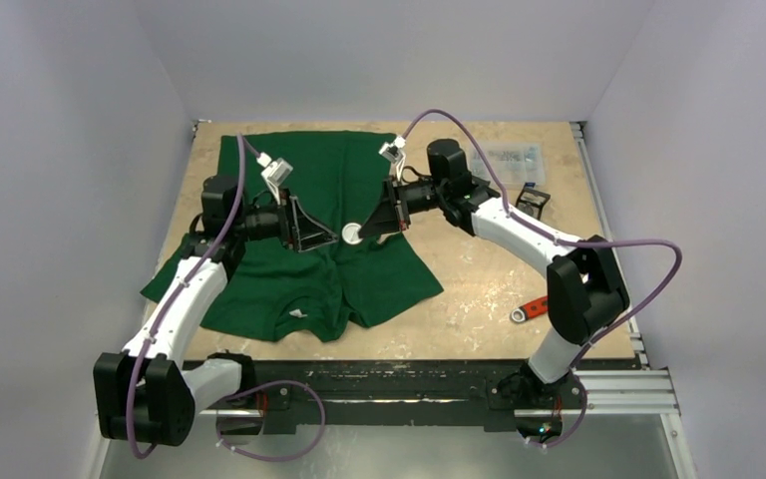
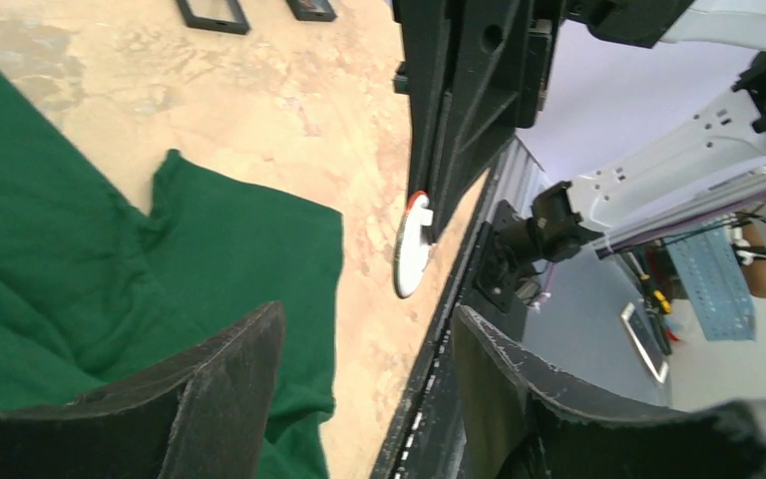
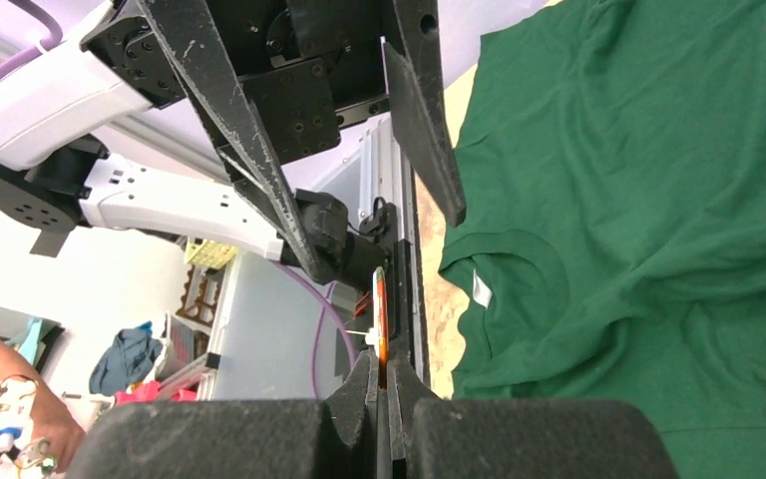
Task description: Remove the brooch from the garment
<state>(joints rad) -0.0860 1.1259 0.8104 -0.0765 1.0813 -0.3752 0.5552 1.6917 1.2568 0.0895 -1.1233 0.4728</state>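
Note:
The dark green T-shirt (image 1: 309, 239) lies spread on the table, its neck with the white label (image 3: 480, 289) toward the near edge. My right gripper (image 1: 377, 226) is shut on the brooch (image 1: 353, 235), a round white disc with an orange-red rim, and holds it above the shirt. In the right wrist view the brooch (image 3: 381, 319) stands edge-on between the shut fingers, with a thin pin sticking out free of the cloth (image 3: 658, 200). My left gripper (image 1: 321, 232) is open and empty, facing the brooch (image 2: 412, 249) from a short way off, over the shirt (image 2: 80, 269).
A clear plastic box (image 1: 509, 160) and small black frames (image 1: 532, 203) sit at the back right. A red-handled tool (image 1: 529, 309) lies on the bare board right of the shirt. A metal rail (image 1: 598, 384) runs along the near edge.

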